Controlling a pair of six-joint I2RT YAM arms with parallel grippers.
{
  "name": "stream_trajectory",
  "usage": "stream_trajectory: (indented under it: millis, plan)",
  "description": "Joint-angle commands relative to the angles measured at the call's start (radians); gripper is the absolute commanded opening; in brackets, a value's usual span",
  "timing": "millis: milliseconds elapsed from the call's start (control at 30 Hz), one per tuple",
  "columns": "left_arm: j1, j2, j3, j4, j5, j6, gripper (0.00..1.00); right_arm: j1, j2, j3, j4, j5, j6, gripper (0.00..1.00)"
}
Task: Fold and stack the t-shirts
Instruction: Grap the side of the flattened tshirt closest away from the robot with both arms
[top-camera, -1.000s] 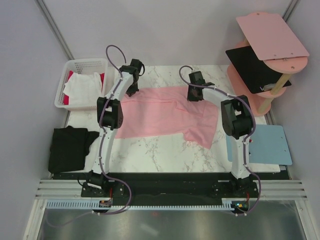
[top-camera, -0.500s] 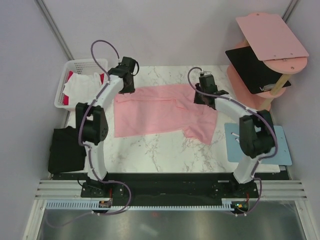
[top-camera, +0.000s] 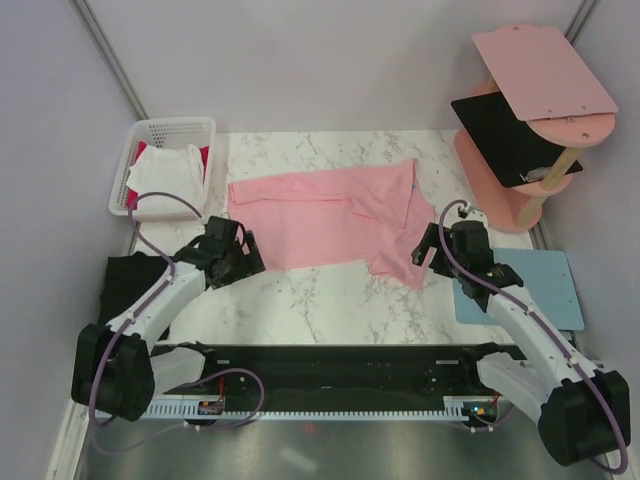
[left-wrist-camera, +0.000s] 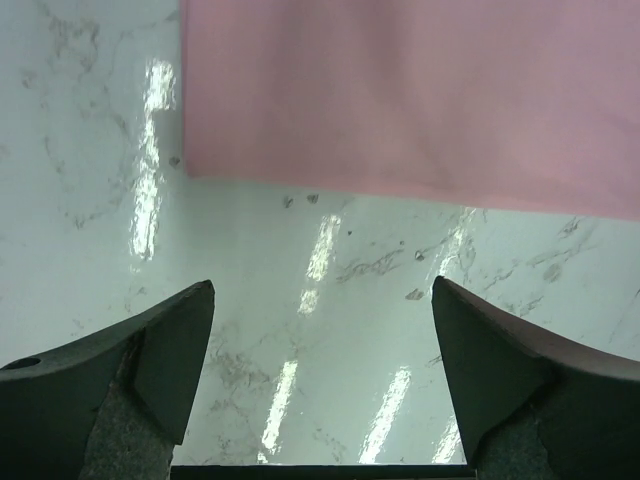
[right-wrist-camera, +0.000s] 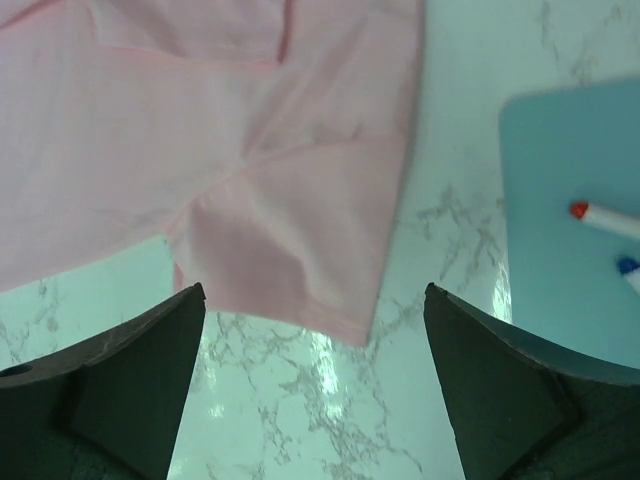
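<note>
The left arm (top-camera: 160, 296) and right arm (top-camera: 522, 312) lie low, elbows near the bottom corners. The left gripper (top-camera: 250, 260) sits centre-left and the right gripper (top-camera: 426, 250) centre-right, fingers spread wide.

The overhead light is bright and even. On the counter (top-camera: 320, 300) the shadows under the arms are faint and soft-edged, and the top view is sharp throughout. Down by the left gripper (left-wrist-camera: 321, 284) the glossy stone throws back white streaks of glare in slanted rows, and the pink t-shirt (left-wrist-camera: 420, 100) looks soft, slightly out of focus. Both wrist views carry a cool greenish cast, with the jaws dark and shaded in the lower corners. By the right gripper (right-wrist-camera: 314, 288) smaller glare patches shine on the stone, and the light blue mat (right-wrist-camera: 560, 180) is blurred at its edges.
</note>
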Motion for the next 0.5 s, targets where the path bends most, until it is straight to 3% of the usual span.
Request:
stream_trajectory:
  millis: [0, 233, 467]
  plan:
    - [0.020, -0.108, -0.064, 0.075, 0.006, -0.138, 0.95, -0.012, -0.098, -0.085, -0.088, -0.020, 0.150, 0.95]
    - [0.043, -0.040, -0.060, 0.061, 0.000, -0.124, 0.95, -0.051, -0.029, -0.223, -0.062, -0.135, 0.245, 0.89]
    - [0.067, -0.034, -0.032, 0.058, -0.037, -0.083, 0.95, -0.055, 0.054, -0.257, 0.068, -0.137, 0.271, 0.87]
